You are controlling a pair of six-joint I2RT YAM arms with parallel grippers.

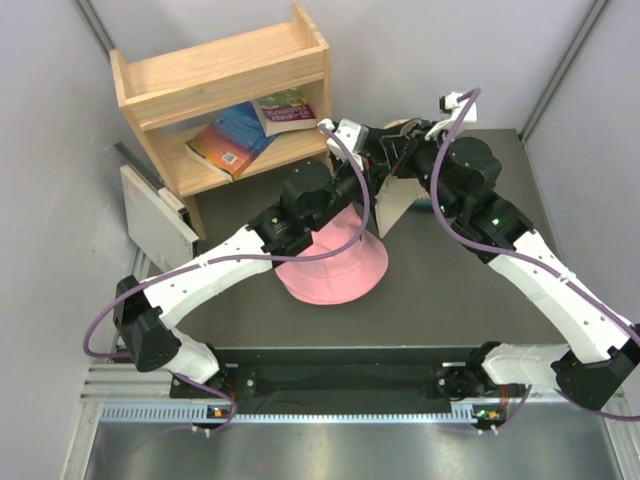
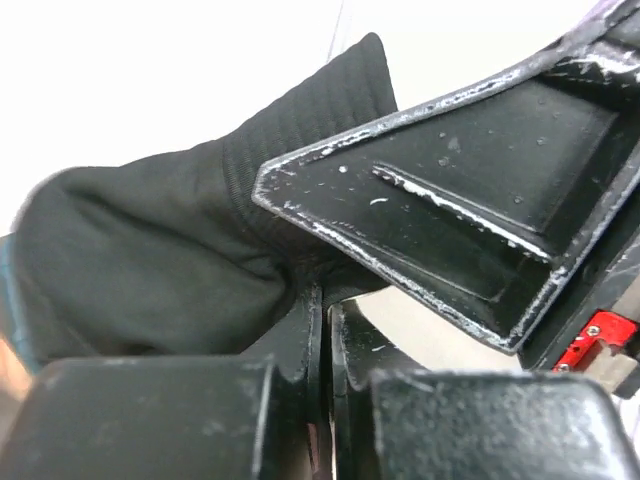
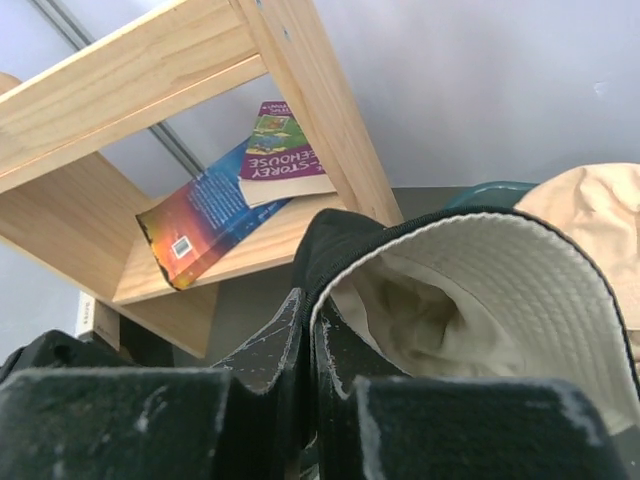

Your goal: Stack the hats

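Top external view: a wooden shelf [image 1: 220, 80] is crowding the upper left, the pink hat [image 1: 335, 265] is lying mid-frame, and at upper centre the left gripper [image 2: 322, 300] and right gripper [image 3: 312, 320] are pinching the black hat [image 2: 150, 260]. Fabric may be slipping free if the arms diverge; table [image 1: 450, 300] room is lying right of centre.

The wooden shelf [image 1: 225, 70] blocks the back left of the counter [image 1: 430, 300]. The pink hat [image 1: 335, 270] lies mid-counter; open surface lies to its right.
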